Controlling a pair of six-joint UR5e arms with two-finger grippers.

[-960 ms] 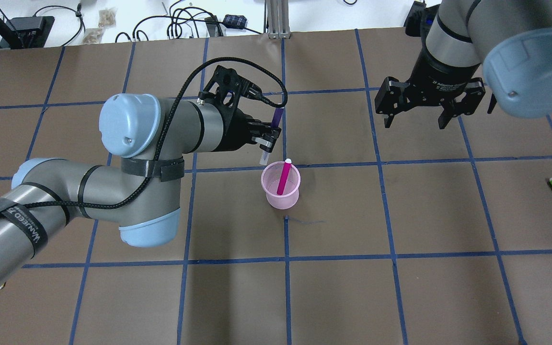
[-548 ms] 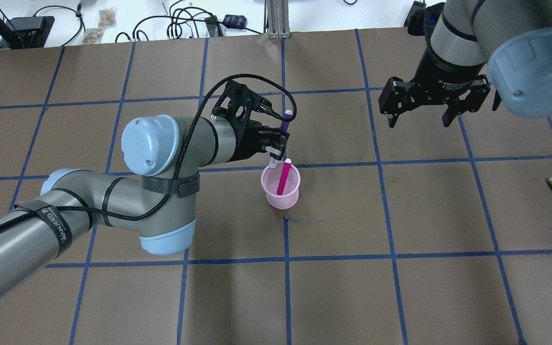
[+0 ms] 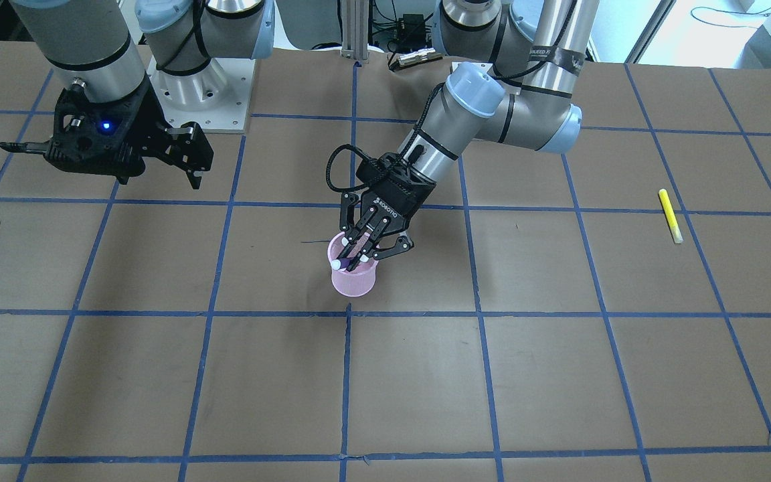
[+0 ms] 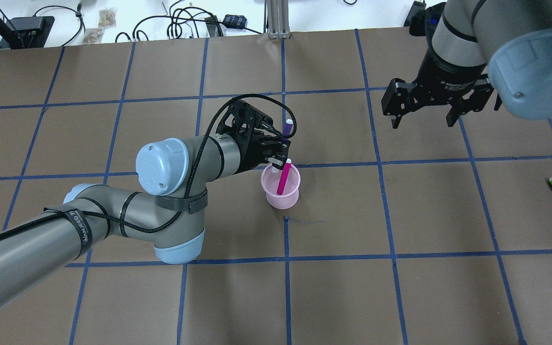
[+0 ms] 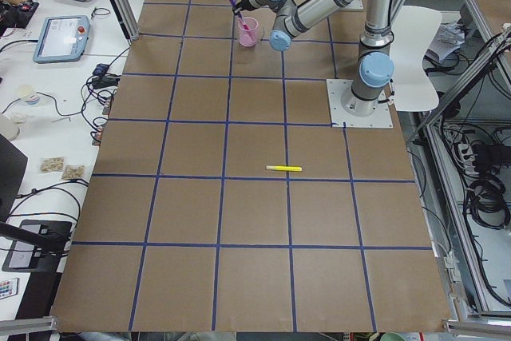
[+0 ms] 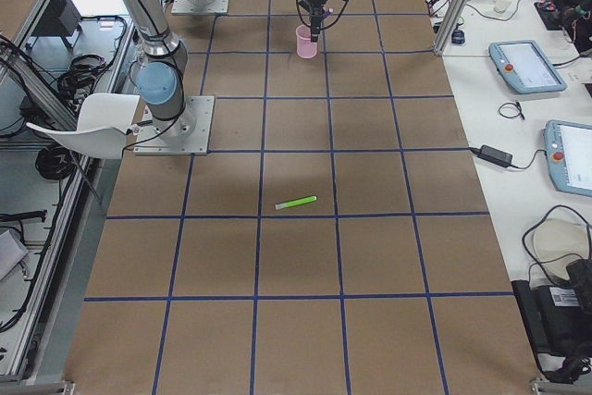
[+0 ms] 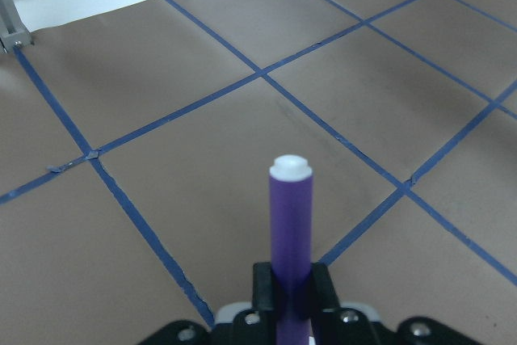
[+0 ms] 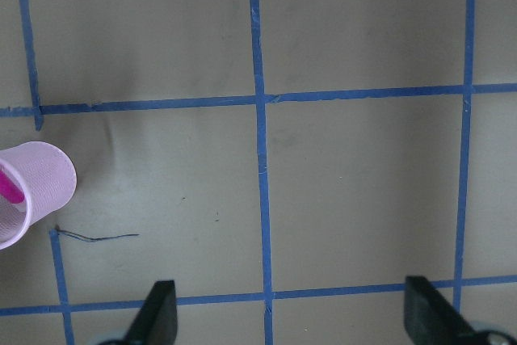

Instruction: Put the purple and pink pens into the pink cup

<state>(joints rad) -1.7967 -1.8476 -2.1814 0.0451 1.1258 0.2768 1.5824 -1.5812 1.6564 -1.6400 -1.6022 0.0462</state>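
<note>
Overhead exterior: second pen at the cup

Left gripper [image 4: 276, 152] clamps the purple pen [image 4: 286, 129] near upright at the rim of the pink cup [image 4: 281, 200]; the pink pen [image 4: 283, 178] leans inside. Likely next: centre, lower, release. Right gripper [image 4: 422, 123] hangs wide, well apart. The clamp hides the purple pen's lower tip.

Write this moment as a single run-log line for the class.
left gripper: shut on purple pen, lower end at pink cup rim | pink pen: standing in cup | right gripper: open, empty
</note>
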